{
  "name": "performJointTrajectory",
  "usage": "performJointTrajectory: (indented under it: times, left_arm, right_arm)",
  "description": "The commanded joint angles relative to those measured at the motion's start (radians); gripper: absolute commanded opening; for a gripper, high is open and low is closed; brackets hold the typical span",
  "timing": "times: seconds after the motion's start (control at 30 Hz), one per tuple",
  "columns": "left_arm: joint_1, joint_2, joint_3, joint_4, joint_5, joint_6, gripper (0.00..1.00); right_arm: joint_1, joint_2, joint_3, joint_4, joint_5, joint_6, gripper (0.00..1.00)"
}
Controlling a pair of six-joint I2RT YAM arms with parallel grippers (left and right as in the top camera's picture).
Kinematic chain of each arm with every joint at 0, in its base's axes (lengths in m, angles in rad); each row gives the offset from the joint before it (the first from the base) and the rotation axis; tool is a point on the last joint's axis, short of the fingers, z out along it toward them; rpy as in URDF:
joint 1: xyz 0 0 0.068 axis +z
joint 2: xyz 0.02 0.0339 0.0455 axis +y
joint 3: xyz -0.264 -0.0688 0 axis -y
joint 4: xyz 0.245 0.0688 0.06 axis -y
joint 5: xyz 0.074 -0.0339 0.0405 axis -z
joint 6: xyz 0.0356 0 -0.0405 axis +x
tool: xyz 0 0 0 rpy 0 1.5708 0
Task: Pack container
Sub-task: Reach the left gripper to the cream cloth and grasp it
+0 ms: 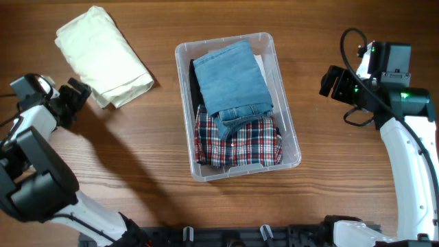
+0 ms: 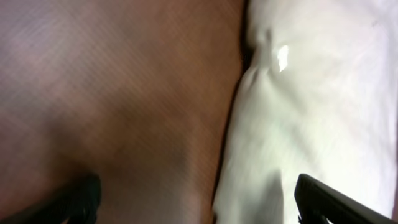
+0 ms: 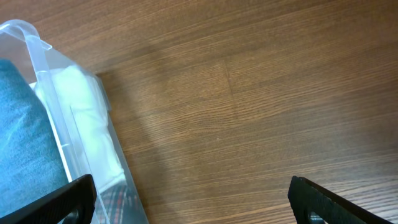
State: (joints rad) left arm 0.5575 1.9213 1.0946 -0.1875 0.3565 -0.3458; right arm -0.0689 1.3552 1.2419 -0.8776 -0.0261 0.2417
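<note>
The container (image 1: 184, 110) is a clear plastic bin with rounded corners and a raised rim; it sits near the middle of the table (image 1: 329, 185), its long side running away from the robot; inside, a folded blue denim garment (image 1: 232, 75) lies on top at the far end, overlapping a red, white and navy plaid garment (image 1: 236, 140) at the near end; a dark item (image 1: 195, 82) shows along the left wall and a white one (image 1: 260, 65) along the right.

Only the overhead view shows the whole bin; the right wrist view catches just one corner of it, with denim and white fabric behind the wall; the blurred left wrist view shows only the cream cloth (image 1: 103, 56) beside bare wood.

One container; four items visible inside; one folded cream cloth outside, well to its left; two grippers; the left gripper (image 1: 81, 92) and right gripper (image 1: 329, 81) each have fingers (image 3: 336, 202) spread wide, holding nothing.
</note>
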Motion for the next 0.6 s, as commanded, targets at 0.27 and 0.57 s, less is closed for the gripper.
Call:
performJointTrajectory:
  times: [0.27,0.57]
  left_arm:
    - [-0.087,0.258,-0.002,0.404,0.146,-0.072,1.00]
    - [-0.157,0.291,-0.001,0.499,0.280,-0.143,0.17]
  right_arm:
    - [-0.003,0.003,-0.006,0.001,-0.013,-0.006,1.00]
    - [-0.003,0.003,-0.006,0.000,-0.013,-0.017,1.00]
